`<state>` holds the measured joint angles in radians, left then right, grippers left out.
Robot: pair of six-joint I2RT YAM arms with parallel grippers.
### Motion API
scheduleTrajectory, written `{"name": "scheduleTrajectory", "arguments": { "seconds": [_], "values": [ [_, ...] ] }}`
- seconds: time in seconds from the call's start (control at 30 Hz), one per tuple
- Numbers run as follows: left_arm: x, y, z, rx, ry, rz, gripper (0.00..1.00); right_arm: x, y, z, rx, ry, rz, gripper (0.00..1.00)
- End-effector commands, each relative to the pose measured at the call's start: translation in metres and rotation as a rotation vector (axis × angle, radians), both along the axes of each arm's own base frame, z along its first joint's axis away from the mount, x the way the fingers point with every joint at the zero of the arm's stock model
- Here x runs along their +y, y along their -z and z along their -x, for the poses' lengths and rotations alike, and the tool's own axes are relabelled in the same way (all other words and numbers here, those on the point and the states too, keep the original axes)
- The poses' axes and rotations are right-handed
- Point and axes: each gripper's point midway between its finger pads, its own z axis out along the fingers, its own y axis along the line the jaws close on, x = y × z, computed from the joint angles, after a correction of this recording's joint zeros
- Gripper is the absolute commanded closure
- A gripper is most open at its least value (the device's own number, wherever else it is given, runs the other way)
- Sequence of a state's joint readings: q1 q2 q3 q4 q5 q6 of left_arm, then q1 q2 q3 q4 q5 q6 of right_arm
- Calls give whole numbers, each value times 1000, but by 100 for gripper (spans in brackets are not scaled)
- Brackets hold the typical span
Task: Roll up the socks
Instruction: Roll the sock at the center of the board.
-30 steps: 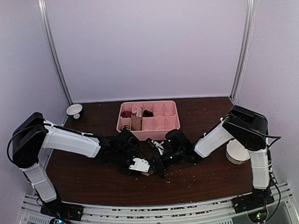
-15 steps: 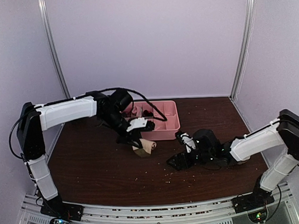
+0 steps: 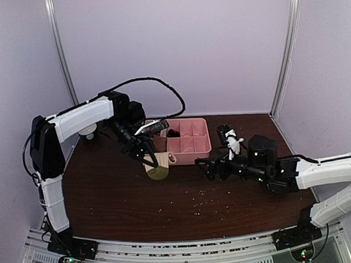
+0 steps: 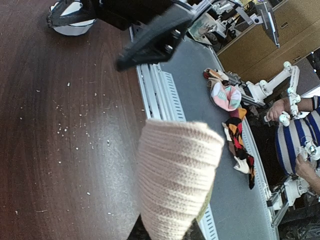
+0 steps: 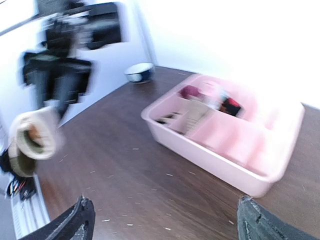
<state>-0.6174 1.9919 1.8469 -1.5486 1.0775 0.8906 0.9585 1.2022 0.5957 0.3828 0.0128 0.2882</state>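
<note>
A beige-tan sock [image 3: 156,169], rolled into a bundle with an olive edge, hangs above the table just in front of the pink tray's left part. My left gripper [image 3: 149,158] is shut on its top. In the left wrist view the ribbed roll [image 4: 175,180] fills the middle and hides the jaws of the left gripper [image 4: 165,235]. My right gripper [image 3: 205,167] is open and holds nothing, high over the table to the right of the roll. Its fingertips [image 5: 80,222] stand wide apart around the right gripper's [image 5: 167,225] bare gap. The roll [image 5: 35,137] shows blurred at the left. A black-and-red bundle [image 5: 231,106] sits in the tray.
The pink divided tray [image 3: 191,156] stands at the back middle, its near wall [image 5: 220,165] ahead of the right gripper. A white bowl [image 3: 87,134] sits at the back left, also seen as a bowl [image 5: 140,72]. Crumbs dot the brown table [image 3: 184,207].
Both arms left the table's middle. The left one lifted the rolled sock up and back toward the tray. The right gripper opened and drew away to the right.
</note>
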Motion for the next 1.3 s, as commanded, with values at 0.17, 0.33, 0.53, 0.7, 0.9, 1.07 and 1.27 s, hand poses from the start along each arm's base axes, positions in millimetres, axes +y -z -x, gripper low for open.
{"name": "scheduleTrajectory", "arguments": {
  "seconds": [0.17,0.33,0.53,0.7,0.9,1.07,1.27],
  "values": [
    [4,-24,23,157,-13,59,100,55,-48,65,-508,-298,265,7],
    [9,-15,37,213,-8,35,100,62,-44,69,-630,-324,556,10],
    [4,-9,54,237,33,11,100,67,-44,80,-793,-381,818,12],
    [1,-8,64,241,59,-6,100,71,-40,90,-919,-466,1025,14],
    [-2,-6,72,243,81,-22,100,79,-37,98,-1042,-546,1188,23],
    [-4,-2,73,249,88,-38,100,92,-39,104,-1123,-532,1239,32],
    [-7,3,76,249,104,-55,100,106,-39,104,-1168,-462,1251,35]
  ]
}}
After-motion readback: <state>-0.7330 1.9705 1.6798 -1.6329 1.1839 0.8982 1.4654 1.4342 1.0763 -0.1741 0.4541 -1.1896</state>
